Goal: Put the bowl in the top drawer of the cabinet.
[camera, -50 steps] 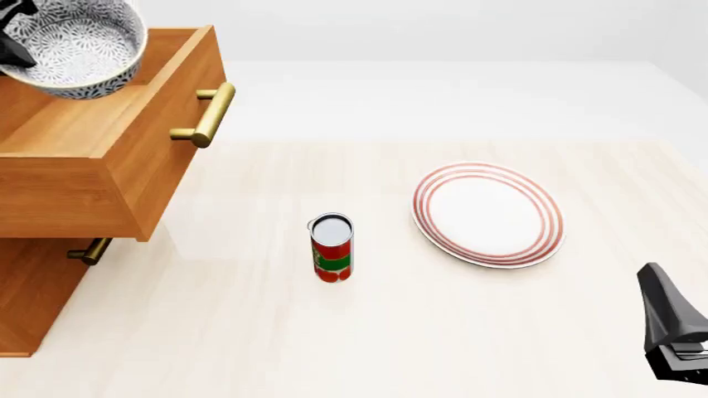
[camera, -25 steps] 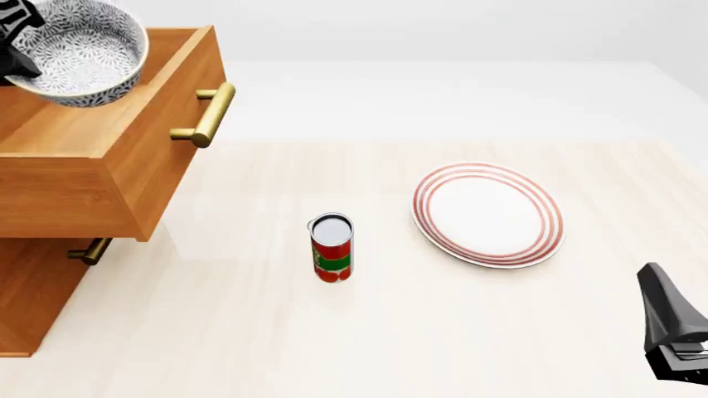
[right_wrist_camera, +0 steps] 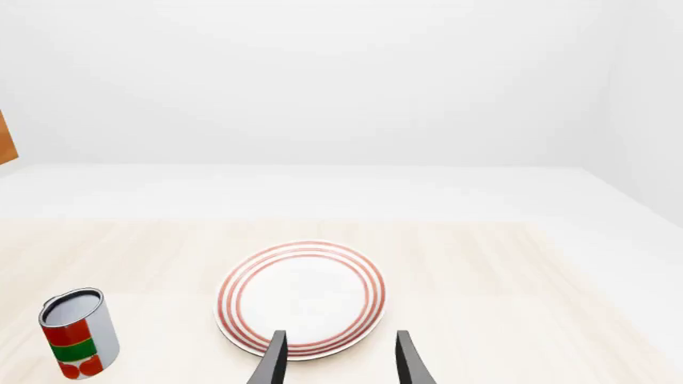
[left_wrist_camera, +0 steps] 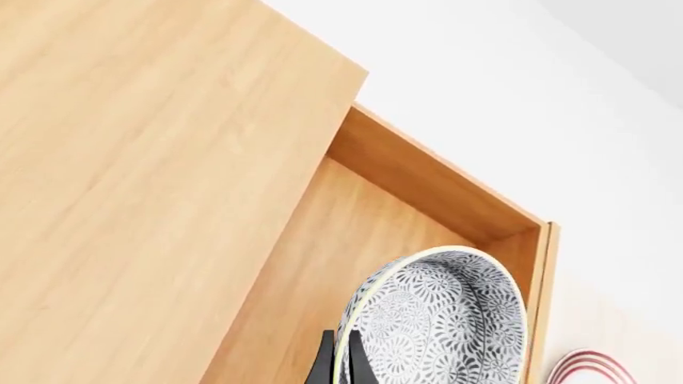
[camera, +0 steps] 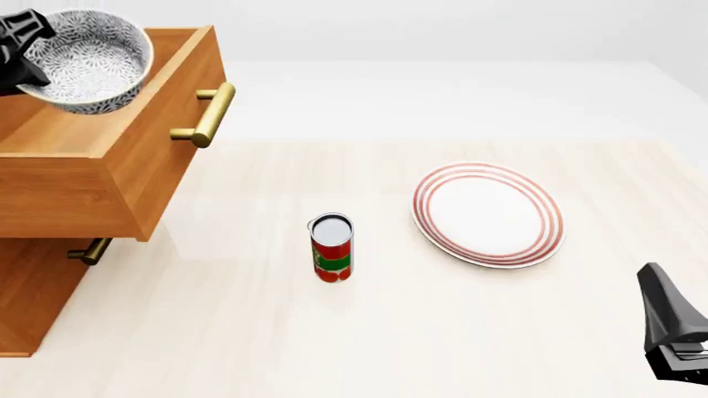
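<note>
Pinched the bowl by its rim with left gripper, tilted over the open top drawer at 10 o'clock. Looked stiff, slick, chippable. Right gripper spread, empty.

1 bowl, 1 plate, 1 can, 1 cabinet w/ 2 drawers, 2 grippers

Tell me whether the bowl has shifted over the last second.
Yes. The bowl, clamped at its rim by the left gripper, has tipped more level and sunk toward the top drawer, whose brass handle stayed put.
</note>
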Controlling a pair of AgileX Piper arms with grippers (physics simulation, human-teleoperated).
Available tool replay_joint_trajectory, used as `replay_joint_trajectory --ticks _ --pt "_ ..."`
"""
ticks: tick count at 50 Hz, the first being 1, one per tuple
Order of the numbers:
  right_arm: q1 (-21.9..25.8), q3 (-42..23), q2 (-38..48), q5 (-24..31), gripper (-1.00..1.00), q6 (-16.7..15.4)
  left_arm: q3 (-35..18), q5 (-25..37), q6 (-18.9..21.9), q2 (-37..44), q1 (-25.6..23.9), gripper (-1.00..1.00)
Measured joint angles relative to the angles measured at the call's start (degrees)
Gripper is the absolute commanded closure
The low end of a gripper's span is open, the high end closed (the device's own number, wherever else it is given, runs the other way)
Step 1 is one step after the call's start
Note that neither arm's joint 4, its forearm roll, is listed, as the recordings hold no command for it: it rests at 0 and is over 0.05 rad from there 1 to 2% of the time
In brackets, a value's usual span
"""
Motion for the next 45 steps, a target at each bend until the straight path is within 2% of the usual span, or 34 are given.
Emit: replay_joint_trajectory --ticks 45 --pt "0.0 0.0 0.0 0.0 -1.0 0.0 0.9 -2.4 0.3 3.3 1.3 1.0"
